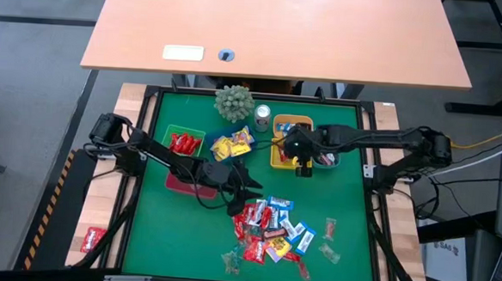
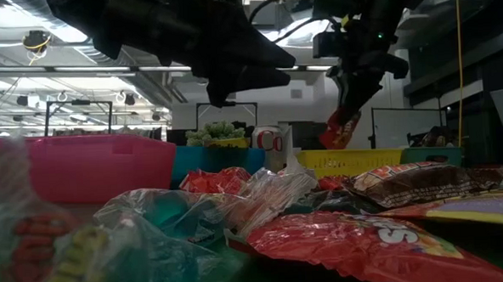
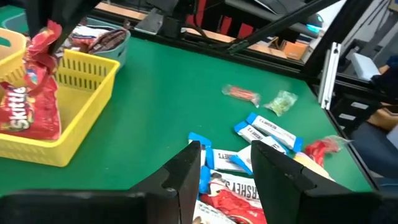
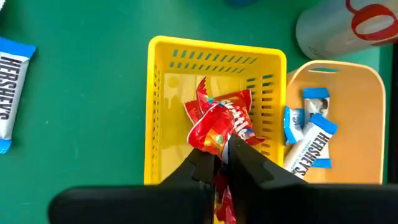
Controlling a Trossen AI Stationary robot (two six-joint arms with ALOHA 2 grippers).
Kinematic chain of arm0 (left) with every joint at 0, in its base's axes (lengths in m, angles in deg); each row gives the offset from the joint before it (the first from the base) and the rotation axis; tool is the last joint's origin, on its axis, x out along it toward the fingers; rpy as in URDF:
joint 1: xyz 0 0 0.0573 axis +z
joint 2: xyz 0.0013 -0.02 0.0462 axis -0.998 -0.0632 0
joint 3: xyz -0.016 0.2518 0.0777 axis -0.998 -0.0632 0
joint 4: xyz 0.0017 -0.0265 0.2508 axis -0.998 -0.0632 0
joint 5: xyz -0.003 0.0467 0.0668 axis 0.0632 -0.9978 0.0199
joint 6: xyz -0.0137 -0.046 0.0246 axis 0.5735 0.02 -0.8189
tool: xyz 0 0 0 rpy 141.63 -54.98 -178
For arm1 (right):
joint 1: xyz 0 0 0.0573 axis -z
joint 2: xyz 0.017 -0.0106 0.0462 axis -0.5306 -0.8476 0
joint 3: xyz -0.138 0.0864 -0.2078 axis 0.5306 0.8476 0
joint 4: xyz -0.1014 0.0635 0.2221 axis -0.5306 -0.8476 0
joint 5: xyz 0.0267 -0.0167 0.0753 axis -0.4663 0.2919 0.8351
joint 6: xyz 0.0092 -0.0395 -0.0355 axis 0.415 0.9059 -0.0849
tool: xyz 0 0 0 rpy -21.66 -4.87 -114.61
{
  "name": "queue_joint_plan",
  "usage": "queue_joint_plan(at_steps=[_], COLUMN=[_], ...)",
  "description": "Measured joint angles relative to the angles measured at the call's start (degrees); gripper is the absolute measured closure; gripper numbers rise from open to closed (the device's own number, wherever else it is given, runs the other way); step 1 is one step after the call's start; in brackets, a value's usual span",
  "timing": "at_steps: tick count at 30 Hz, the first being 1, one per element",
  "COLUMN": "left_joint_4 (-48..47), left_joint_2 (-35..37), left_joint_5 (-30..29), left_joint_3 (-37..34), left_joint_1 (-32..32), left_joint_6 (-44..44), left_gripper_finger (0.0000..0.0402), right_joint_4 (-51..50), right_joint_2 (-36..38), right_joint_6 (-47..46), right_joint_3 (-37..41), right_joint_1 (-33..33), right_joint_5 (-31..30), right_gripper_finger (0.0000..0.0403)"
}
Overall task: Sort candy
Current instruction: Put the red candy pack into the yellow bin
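Loose candy [image 1: 272, 228] in red, yellow and blue-and-white wrappers lies heaped on the green mat near the front. My left gripper [image 3: 227, 180] hovers open just above the heap's left side, nothing between its fingers [image 1: 250, 190]. My right gripper [image 4: 227, 152] is shut on a red candy pack [image 4: 217, 121] over the yellow bin [image 4: 155, 112], right of centre [image 1: 302, 166]. Beside it, the orange bin [image 4: 367, 81] holds blue-and-white bars. My right gripper pinches the red pack's crumpled upper end [image 4: 225, 140] between its two fingers, coming steeply from above. The pack hangs below the fingers [image 2: 340, 129], its lower part down between the yellow bin's walls [image 3: 25, 118]. Whether it touches the bin's floor, I cannot tell.
Along the far side stand a green bin with red candy [image 1: 182, 141], a blue bin with yellow candy [image 1: 232, 144], a pink bin [image 1: 176, 181], a teal bin [image 1: 327, 159], a small plant [image 1: 233, 103] and a can [image 1: 262, 115]. One red candy [image 1: 93, 238] lies off the mat, left.
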Motion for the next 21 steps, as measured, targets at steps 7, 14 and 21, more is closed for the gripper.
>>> queue_joint_plan(at_steps=[7, 14, 21], left_joint_4=[-1.97, -8.33, -16.36], left_joint_2=[0.0, 0.0, 0.0], left_joint_5=[4.33, 11.42, 14.72], left_joint_3=[0.0, 0.0, 0.0], left_joint_1=[0.04, -0.68, -2.59], left_joint_6=[2.17, 13.6, 23.39], left_gripper_finger=[0.0257, 0.0219, 0.0217], right_joint_4=[-0.01, 0.01, 0.01], right_joint_2=[-0.02, -0.02, -0.02], right_joint_6=[-0.01, -0.02, -0.21], right_joint_3=[0.0, 0.0, -0.01], right_joint_1=[-0.02, -0.04, -0.04], right_joint_5=[0.32, 0.32, 0.85], right_gripper_finger=[0.0307, 0.023, 0.0206])
